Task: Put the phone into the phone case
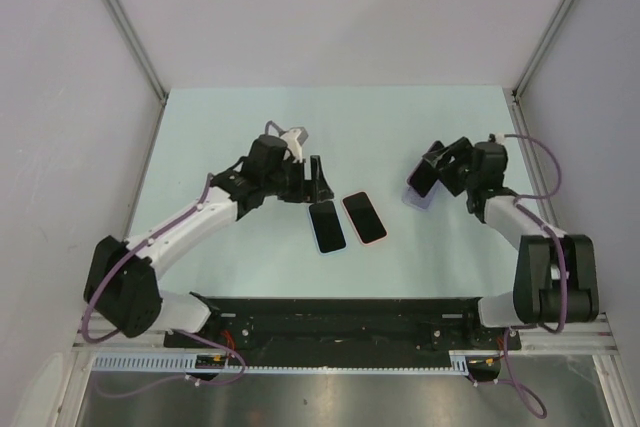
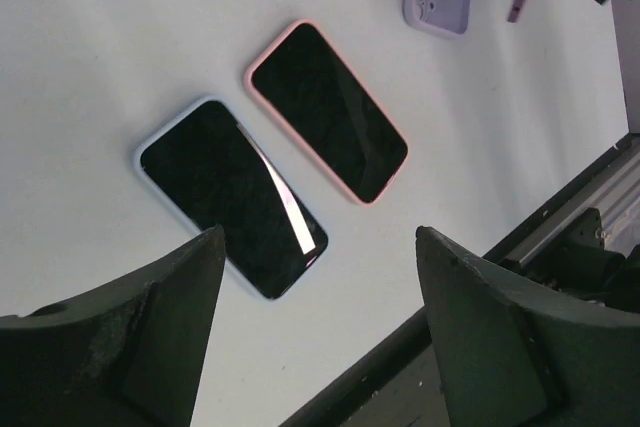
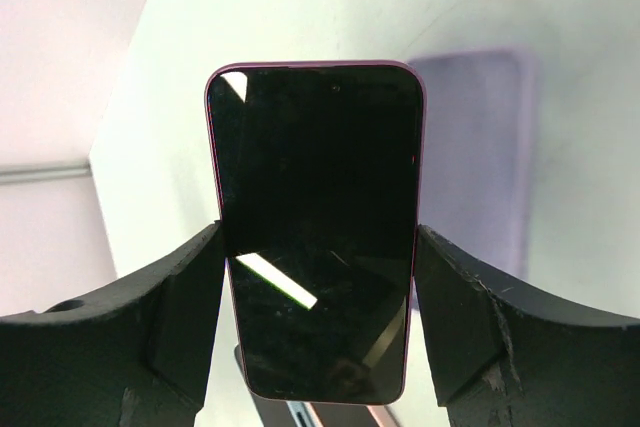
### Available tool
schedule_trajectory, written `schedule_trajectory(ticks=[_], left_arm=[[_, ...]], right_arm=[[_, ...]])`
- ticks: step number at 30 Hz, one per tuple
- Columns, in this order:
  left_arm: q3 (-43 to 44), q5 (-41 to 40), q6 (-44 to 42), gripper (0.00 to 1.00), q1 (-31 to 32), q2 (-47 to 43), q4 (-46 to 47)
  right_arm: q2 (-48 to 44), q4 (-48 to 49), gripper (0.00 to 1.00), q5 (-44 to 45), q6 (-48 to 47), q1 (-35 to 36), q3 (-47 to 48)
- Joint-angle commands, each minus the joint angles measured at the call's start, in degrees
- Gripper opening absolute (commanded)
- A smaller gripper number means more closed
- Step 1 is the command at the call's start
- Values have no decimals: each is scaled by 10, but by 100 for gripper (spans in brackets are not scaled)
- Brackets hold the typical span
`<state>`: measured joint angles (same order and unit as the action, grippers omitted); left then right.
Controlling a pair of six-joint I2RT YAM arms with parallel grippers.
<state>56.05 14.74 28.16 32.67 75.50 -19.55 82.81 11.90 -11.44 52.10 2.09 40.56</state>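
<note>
Right hand (image 3: 318, 247) grips the phone (image 3: 315, 177); wrist view shows its screen.

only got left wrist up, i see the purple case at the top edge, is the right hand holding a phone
Observer: yes, the right wrist view shows the right hand shut on a phone with a purple edge, screen toward the camera.
Operator: is it over the case
Observer: in the top view the phone is tilted over the purple case, partly covering it; contact is unclear.
</note>
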Motion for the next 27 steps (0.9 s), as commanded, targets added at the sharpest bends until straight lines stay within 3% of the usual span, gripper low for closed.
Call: schedule_trajectory(ticks=[1,5,11,18,27], left_arm=[[78,-41,22,79,36,60,65],[143,-59,14,72,67,165,95],[281,-104,-27,66,121,294,105],[424,-74,-67,59,149,448,89],[526,-98,-78,52,174,560,41]], right_arm=[[-98,-119,45,56,-111,-58,29],[-165,-224,45,86,-160,-105,37],[-237,-278,44,79,-216,-167,36],[-255,-292,44,20,-248,-224,36],[-249,-284,43,-10,-245,-227,35]])
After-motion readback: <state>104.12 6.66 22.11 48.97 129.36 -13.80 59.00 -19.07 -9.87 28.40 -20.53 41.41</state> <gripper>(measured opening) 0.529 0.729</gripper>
